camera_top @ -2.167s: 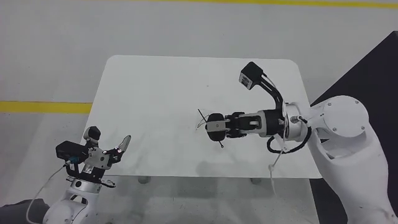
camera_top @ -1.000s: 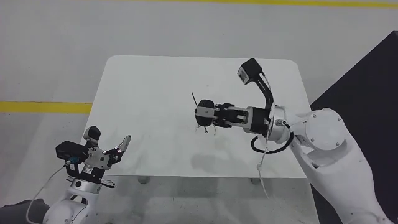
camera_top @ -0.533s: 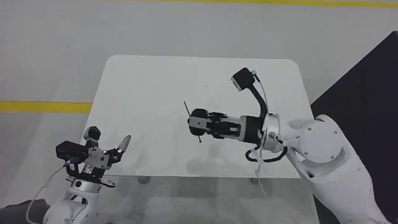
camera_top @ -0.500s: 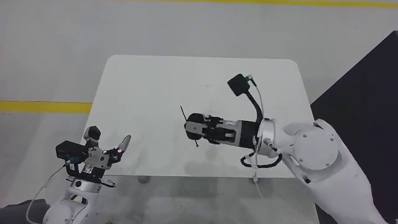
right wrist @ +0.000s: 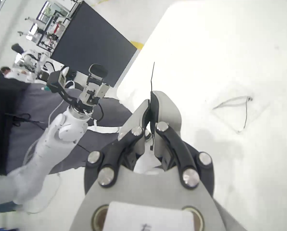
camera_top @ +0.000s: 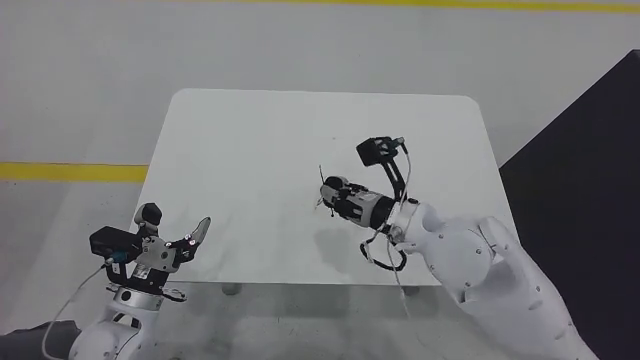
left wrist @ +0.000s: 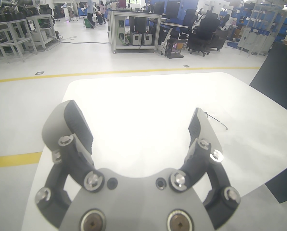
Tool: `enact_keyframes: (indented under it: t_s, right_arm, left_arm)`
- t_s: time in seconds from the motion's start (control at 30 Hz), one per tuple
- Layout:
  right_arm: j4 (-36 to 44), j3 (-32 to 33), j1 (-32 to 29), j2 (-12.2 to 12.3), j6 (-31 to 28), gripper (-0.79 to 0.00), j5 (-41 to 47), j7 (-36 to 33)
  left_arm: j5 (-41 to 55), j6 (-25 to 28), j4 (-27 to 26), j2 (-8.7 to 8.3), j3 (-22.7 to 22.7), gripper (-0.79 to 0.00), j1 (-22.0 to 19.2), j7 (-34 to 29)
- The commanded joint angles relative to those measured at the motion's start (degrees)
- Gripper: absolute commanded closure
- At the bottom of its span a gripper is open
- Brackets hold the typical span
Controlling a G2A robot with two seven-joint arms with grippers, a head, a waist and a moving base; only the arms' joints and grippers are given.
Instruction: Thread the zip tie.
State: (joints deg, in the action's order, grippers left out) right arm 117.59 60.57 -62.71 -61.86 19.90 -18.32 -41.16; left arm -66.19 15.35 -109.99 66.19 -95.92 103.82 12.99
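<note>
The zip tie (right wrist: 153, 78) is a thin black strip pinched between the shut fingers of the right gripper (right wrist: 151, 99), its tip standing out past the fingertips and its tail running back between the finger bases. From above I see that gripper (camera_top: 328, 192) over the middle of the table (camera_top: 250, 140), with the zip tie (camera_top: 321, 174) poking out ahead of it. Compared with two seconds ago, the right arm has folded in closer to the near edge and its wrist has rolled, while the grip on the strip has not changed. The left gripper (camera_top: 170, 245) has not moved: it sits off the table's near corner with its fingers spread wide and nothing between them (left wrist: 135, 111). On the table beside the right gripper lies a thin looped strand (right wrist: 230, 102). Just beyond one left fingertip lies a thin dark strand (left wrist: 216, 120); I cannot tell whether the two are the same.
</note>
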Motion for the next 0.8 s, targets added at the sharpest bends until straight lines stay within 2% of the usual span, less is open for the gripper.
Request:
enact_keyframes:
  t_s: [0.0,0.37,0.4,0.43,0.47,0.53,0.77]
  right_arm:
    - [-1.60,0.06,1.07,-0.34,-0.46,0.000,2.03,1.69]
    - [-1.87,0.03,1.09,-0.39,-0.70,0.000,2.35,1.90]
    - [-1.96,0.02,0.87,-0.42,-0.75,0.000,2.79,2.08]
    - [-2.40,0.31,0.14,-0.69,-0.69,0.000,7.18,2.59]
    - [-3.80,1.29,0.17,-0.98,0.65,0.000,12.23,2.88]
    - [-5.94,2.77,1.79,-1.33,4.06,0.000,16.19,3.53]
    - [-16.17,8.15,5.60,-3.11,26.97,0.000,46.10,0.91]
  left_arm:
    - [0.00,0.00,0.00,0.00,0.00,-0.785,0.00,0.00]
    - [0.00,0.00,0.00,0.00,0.00,-0.785,0.00,0.00]
    - [0.00,0.00,0.00,0.00,0.00,-0.785,0.00,0.00]
    - [0.00,0.00,0.00,0.00,0.00,-0.785,0.00,0.00]
    - [0.00,0.00,0.00,0.00,0.00,-0.785,0.00,0.00]
    - [0.00,0.00,0.00,0.00,0.00,-0.785,0.00,0.00]
    - [0.00,0.00,0.00,0.00,0.00,-0.785,0.00,0.00]
